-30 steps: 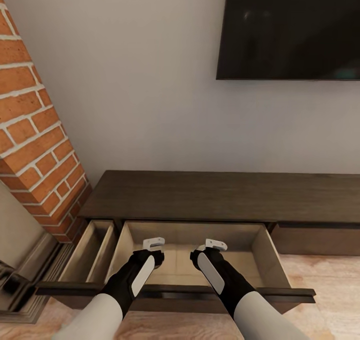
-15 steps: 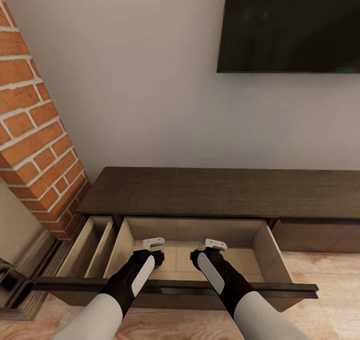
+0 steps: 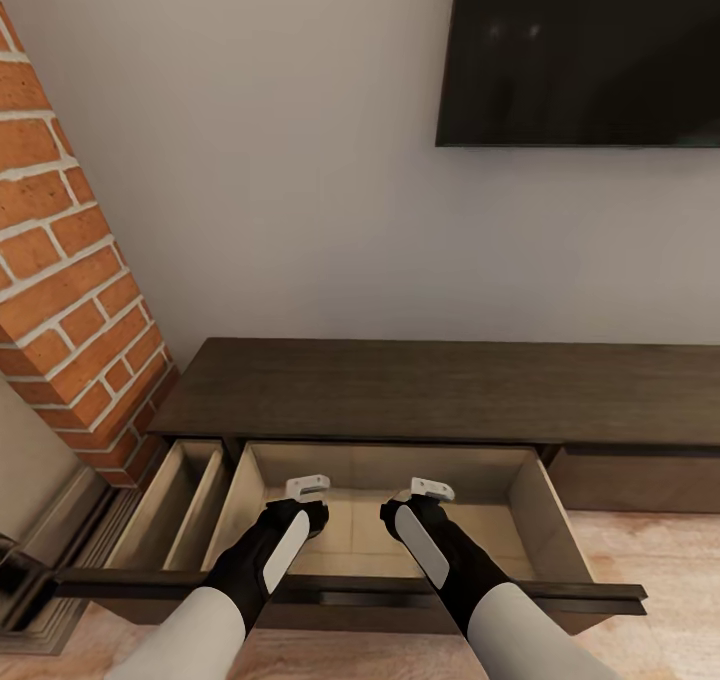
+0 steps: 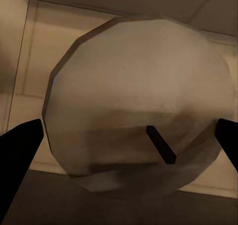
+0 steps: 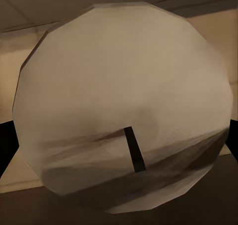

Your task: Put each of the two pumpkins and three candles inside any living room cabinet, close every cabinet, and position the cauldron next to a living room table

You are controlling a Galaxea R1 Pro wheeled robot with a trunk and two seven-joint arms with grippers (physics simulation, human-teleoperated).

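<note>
At lower centre of the head view, the left gripper (image 3: 307, 487) and the right gripper (image 3: 432, 489) hung side by side over the open drawer (image 3: 560, 520) of the cabinet (image 3: 440, 390), which ran across the middle of the frame beneath the wall TV (image 3: 580, 50).

In the left wrist view, dark fingers at both frame edges pinched a pale round candle (image 4: 134, 96) (short dark wick visible) above the beige drawer floor. In the right wrist view, a second candle (image 5: 124, 86) sat between slivers of finger at the edges. The grip looked closed, though little of either finger showed.

Risk, as judged: released from this height, a round stub could roll or bounce toward the drawer front, so lowering first would reduce that. A narrower compartment of the same drawer (image 3: 175, 505) stood open at lower left, so one drawer remained to be closed.

Hidden: in the head view the gripper bodies masked what lay between the fingers, the arms covered part of the drawer floor, and the cabinet was cut off at the right edge.
</note>
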